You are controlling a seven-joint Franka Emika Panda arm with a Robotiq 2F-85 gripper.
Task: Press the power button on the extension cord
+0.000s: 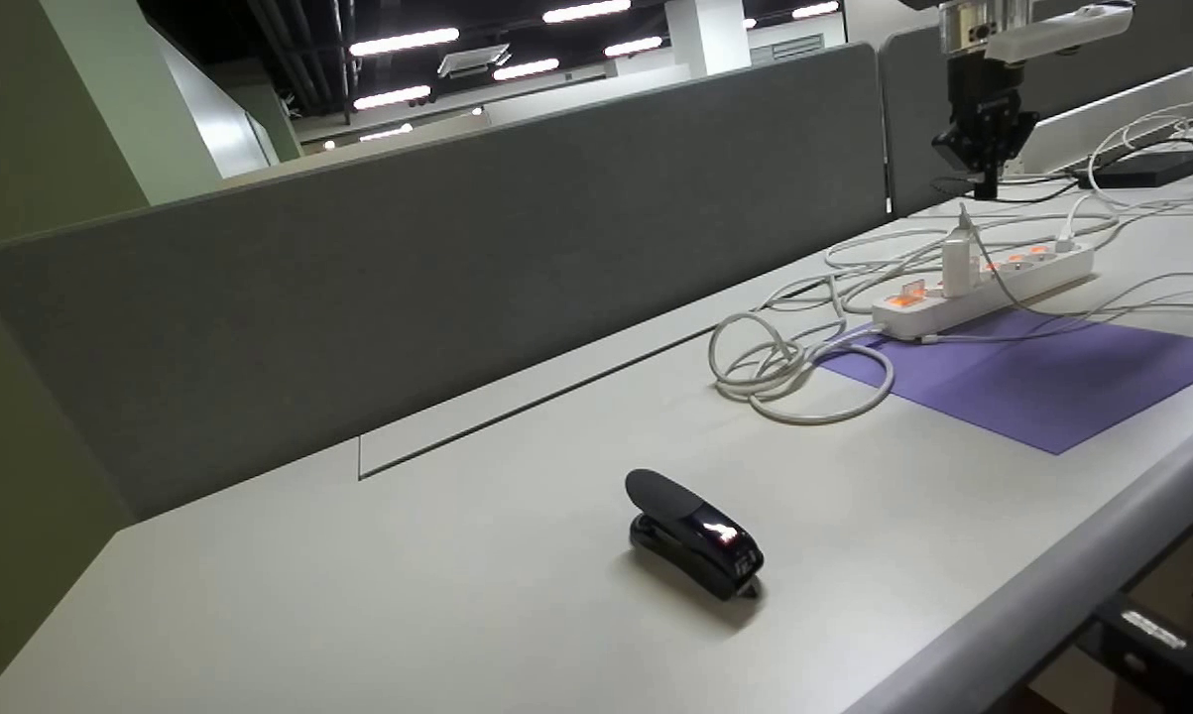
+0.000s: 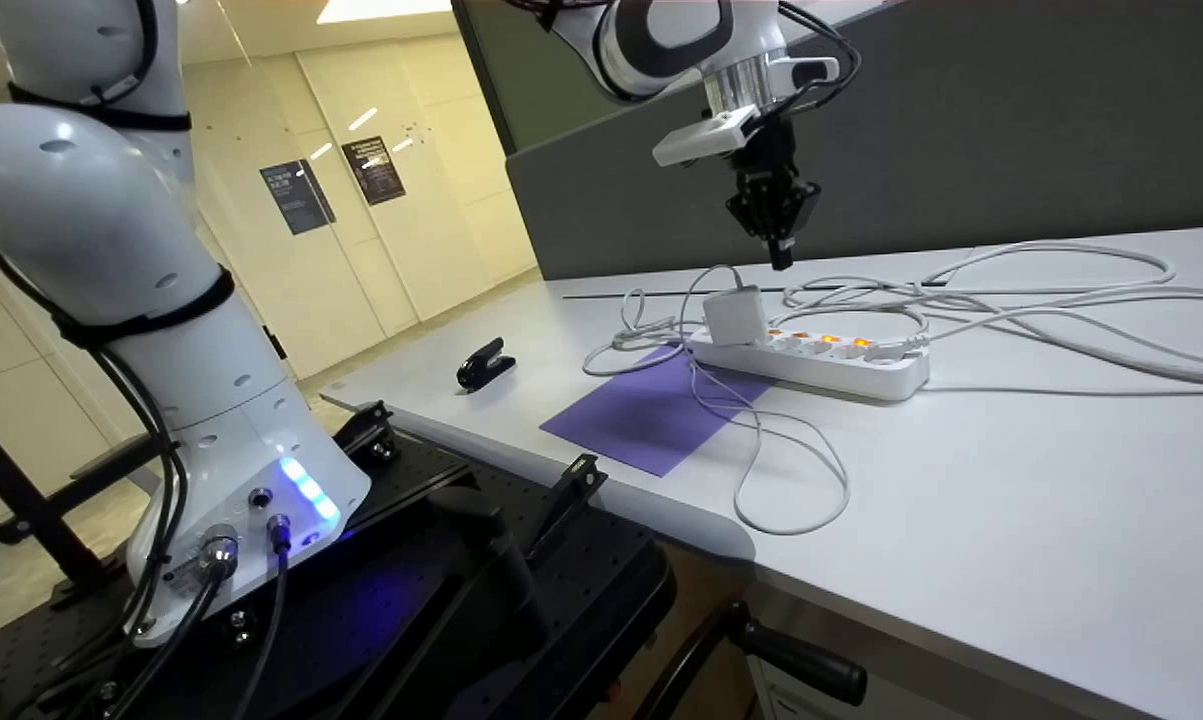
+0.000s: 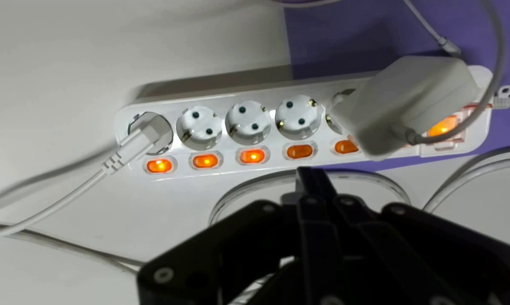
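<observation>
Wrist view: gripper [image 3: 316, 173] w/ fingers [image 3: 305, 182] clenched against each other, tips pointing toward a long edge of the white power strip [image 3: 274, 140]. In both exterior views the tips hang higher than the strip, w/ a gap btwn. Just ahead of the tips in the wrist view: an orange button [image 3: 299, 151], dark, 4th from L in its row; the 5th button [image 3: 346, 146], also dark, lies R of the tips. Three glowing buttons [image 3: 205, 160] continue the row to L of the tips. Farther from the fingers, past the row: three round sockets [image 3: 248, 123], holes showing. Well L of the tips, a white plug [image 3: 139, 139] sits in the end one. R of the tips, a white charger [image 3: 407, 93] hides pt. of another; its cord [image 3: 497, 55] crosses the big switch [image 3: 443, 126], lit orange, at the strip's R end. A pale cable [image 3: 259, 182] curves behind the tips, on the gripper's side of the strip. Under the strip's R portion, purple sheet [image 3: 339, 38], also showing beyond the strip as seen from the fingers. Strip & sheet rest on a white desk [image 1: 437, 595]. Black stapler [image 1: 700, 540]: on the desk, well apart from the fingers & sheet, in both exterior views. In an exterior view, a grey divider [image 2: 1011, 130] stands behind the fingers, the white arm [image 2: 91, 210] carries them from above, & two dark posters [image 2: 373, 168] hang on a pale wall [image 2: 451, 110], farthest off.
</observation>
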